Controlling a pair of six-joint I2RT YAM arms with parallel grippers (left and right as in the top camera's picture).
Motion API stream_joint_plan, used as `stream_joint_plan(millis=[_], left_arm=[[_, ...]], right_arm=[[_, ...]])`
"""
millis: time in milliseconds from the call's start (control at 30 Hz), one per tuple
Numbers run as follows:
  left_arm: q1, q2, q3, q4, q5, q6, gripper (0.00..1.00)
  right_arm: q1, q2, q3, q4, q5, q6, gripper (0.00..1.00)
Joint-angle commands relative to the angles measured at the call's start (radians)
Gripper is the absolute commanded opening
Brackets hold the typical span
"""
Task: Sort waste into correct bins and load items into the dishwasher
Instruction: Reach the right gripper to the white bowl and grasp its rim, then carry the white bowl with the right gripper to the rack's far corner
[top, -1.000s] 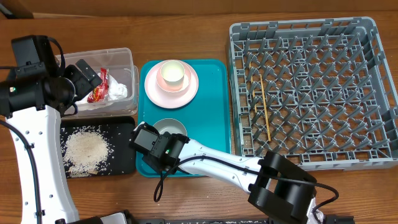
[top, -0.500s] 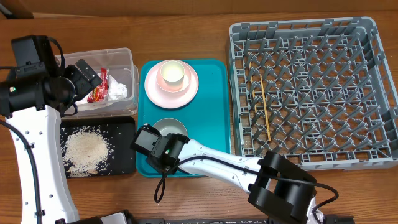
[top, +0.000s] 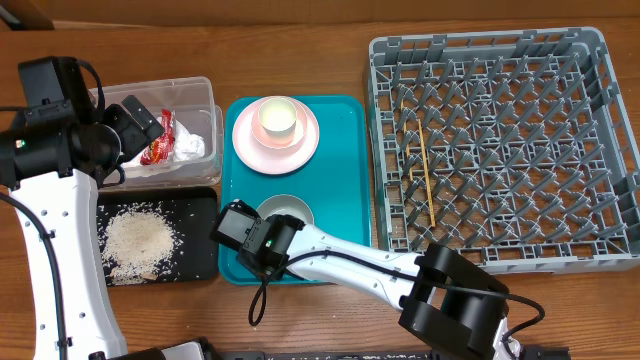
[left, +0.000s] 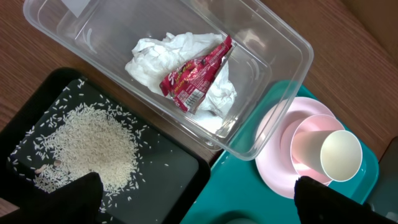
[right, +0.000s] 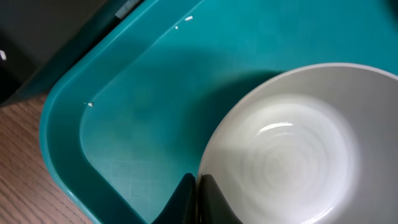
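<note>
Hemming bowl: teal tray rim, plate.

One plate, one cup, two bowls, one napkin, one wrapper, one tub, one rack.

Overhead faces straight down on the table. Left wrist looks down at the clear tub; right wrist hangs close over the teal tray, seen in all 3.

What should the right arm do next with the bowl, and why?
Probably lift the bowl straight up off the tray. The right gripper looks pinched on its rim, and the bowl belongs in the rack, which has free pegs.
</note>
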Motion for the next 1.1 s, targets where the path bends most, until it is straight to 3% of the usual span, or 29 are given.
stream_joint_plan(millis=[0,200,433,567,700,833,1067], left_arm=[[-0.006,-0.015,0.018,0.002,-0.013,0.008,1.0],[-0.006,-0.015,0.018,0.002,-0.013,0.009,1.0],[-0.006,-0.015,0.018,0.002,-0.013,0.009,1.0],[-0.006,-0.015,0.018,0.002,-0.013,0.009,1.0],[-0.006,-0.015,0.018,0.002,-0.013,0.008,1.0],[-0.006,-0.015,0.018,0.002,-0.013,0.008,1.0],[-0.006,-0.015,0.018,0.002,-0.013,0.009,1.0]], right_arm=[[-0.023,-0.029,0.037,-0.023,0.001,-0.001,0.04],[-0.091,-0.143,0.043,-0.063,0.001,0.03,0.04],[-0.296,-0.363,0.044,-0.065,-0.105,0.032,0.04],[-0.513,-0.463,0.044,-0.019,-0.332,0.028,0.04],[-0.795,-0.471,0.041,0.058,-0.73,-0.027,0.04],[-1.037,-0.412,0.04,0.16,-1.057,-0.027,0.04],[-1.259,-0.222,0.04,0.497,-1.449,0.119,0.04]])
